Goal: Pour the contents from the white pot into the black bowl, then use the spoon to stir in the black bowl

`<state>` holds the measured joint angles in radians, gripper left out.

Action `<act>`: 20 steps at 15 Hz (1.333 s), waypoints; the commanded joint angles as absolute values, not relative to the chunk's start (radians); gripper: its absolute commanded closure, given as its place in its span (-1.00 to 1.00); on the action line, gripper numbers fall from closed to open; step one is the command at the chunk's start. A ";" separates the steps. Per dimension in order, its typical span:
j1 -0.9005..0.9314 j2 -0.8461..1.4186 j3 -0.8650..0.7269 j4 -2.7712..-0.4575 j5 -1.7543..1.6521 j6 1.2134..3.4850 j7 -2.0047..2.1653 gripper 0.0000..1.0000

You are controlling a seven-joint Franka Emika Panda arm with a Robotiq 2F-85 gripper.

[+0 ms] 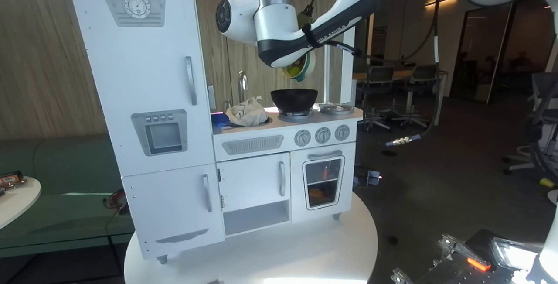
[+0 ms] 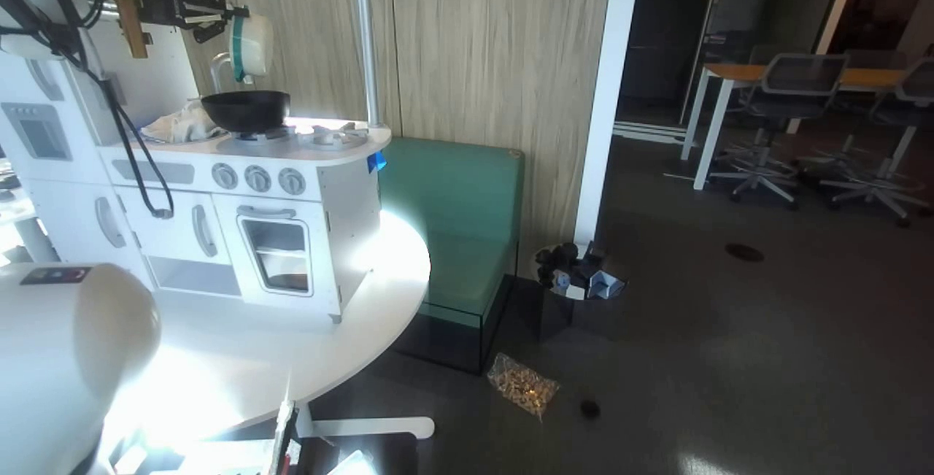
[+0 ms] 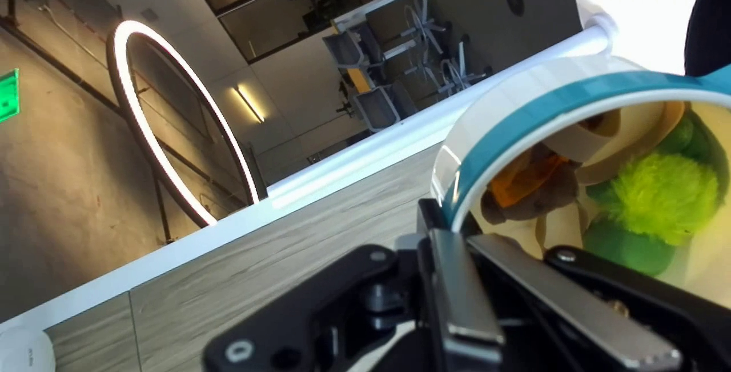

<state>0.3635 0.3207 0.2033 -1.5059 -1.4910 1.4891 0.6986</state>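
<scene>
Held in the air over the stove is the white pot (image 2: pixel 257 44), a pale pot with a teal band below its rim. My gripper (image 3: pixel 451 220) is shut on the pot's rim, one finger inside and one outside. The pot is tipped on its side, and food pieces (image 3: pixel 657 200) in green, orange, brown and cream lie within it. Below the pot, the black bowl (image 1: pixel 294 100) rests upright on a burner; a dark edge of the bowl (image 3: pixel 711 23) shows at the right of the wrist view. In an exterior view the arm covers the gripper. No spoon is in view.
A white toy kitchen (image 1: pixel 253 144) stands on a round white table (image 2: pixel 379 300). Left of the bowl, a pale cloth (image 1: pixel 247 112) lies in the sink beside a faucet (image 1: pixel 242 85). A bare burner (image 1: pixel 336 108) sits right of the bowl, near an upright metal post (image 2: pixel 366 44).
</scene>
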 commanded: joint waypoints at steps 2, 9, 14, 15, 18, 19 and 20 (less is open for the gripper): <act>0.386 0.345 0.205 -1.494 -1.573 1.430 0.607 0.97; 0.360 0.323 0.209 -1.559 -1.602 1.523 0.459 0.97; 0.336 0.277 0.207 -1.612 -1.728 1.669 0.385 0.97; 0.327 0.261 0.209 -1.624 -1.729 1.701 0.378 0.97; 0.288 0.203 0.207 -1.669 -1.736 1.859 0.389 0.97; 0.276 0.199 0.207 -1.672 -1.728 1.906 0.390 0.97; 0.267 0.204 0.202 -1.669 -1.720 1.927 0.374 0.97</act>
